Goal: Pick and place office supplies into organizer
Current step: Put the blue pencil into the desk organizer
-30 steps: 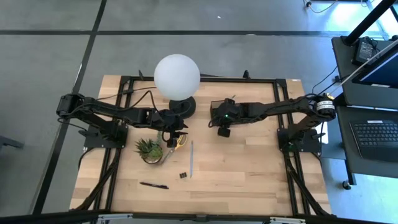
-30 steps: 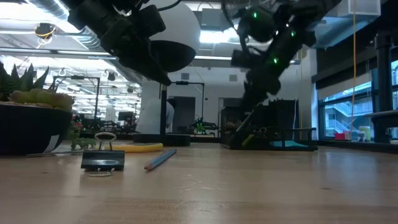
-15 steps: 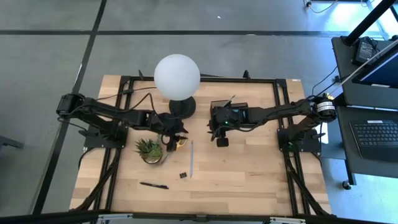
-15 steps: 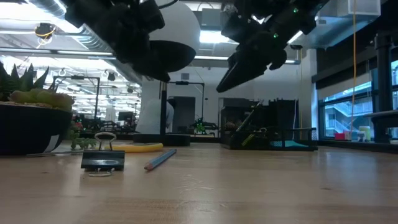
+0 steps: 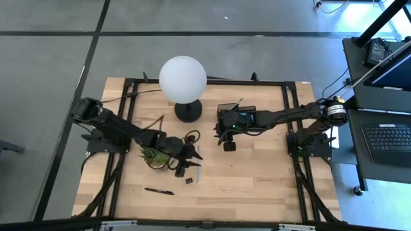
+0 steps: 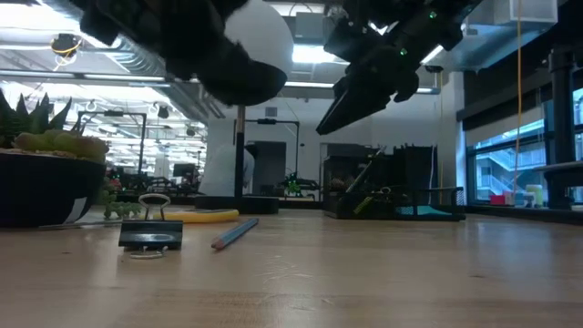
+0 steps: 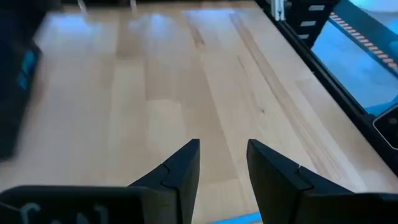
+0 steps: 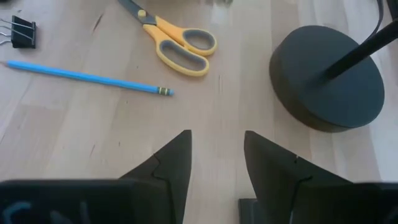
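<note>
The left gripper (image 5: 187, 169), fingers apart and empty, hovers over the pencil (image 5: 198, 164) (light, stiff, rolls easily; pinch mid-shaft), clip (image 5: 189, 181) at six o'clock.

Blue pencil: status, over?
Left gripper empty, fingers parted, over blue pencil. Right gripper empty, parted, by organizer. Pencil flat on table; binder clip beside it, potted plant near the left arm.

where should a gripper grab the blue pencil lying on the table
Grip the blue pencil mid-shaft, coming straight down with the fingers across its width. It lies flat on bare wood, its middle clear of the binder clip and scissors.
</note>
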{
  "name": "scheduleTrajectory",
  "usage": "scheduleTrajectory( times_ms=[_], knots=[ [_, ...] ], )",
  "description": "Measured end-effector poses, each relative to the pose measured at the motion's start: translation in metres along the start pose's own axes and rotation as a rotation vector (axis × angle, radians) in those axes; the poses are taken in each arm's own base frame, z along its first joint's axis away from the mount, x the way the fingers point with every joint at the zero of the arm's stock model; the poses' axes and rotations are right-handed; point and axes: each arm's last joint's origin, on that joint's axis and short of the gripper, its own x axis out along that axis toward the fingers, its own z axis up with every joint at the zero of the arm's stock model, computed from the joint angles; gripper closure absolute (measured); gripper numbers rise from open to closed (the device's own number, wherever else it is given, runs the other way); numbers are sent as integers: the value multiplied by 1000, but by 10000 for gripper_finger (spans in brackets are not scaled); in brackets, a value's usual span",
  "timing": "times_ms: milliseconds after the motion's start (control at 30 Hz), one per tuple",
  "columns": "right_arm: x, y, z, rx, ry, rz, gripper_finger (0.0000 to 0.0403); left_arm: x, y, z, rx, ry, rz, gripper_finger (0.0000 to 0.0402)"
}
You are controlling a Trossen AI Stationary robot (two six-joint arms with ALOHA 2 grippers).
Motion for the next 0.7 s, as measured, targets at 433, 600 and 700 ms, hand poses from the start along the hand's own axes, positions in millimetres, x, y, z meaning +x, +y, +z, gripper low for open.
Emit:
scheduleTrajectory(
  times_ms=[433,600,700],
  knots=[
    [0,0,1,2,-5,-1,253,49,-1,-35,-197,110,-113,274],
    [0,0,1,4,-5,-1,253,57,0,-44,-257,177,-127,274],
    [0,0,1,4,-5,-1,253,56,1,-42,-287,169,-126,274]
  ],
)
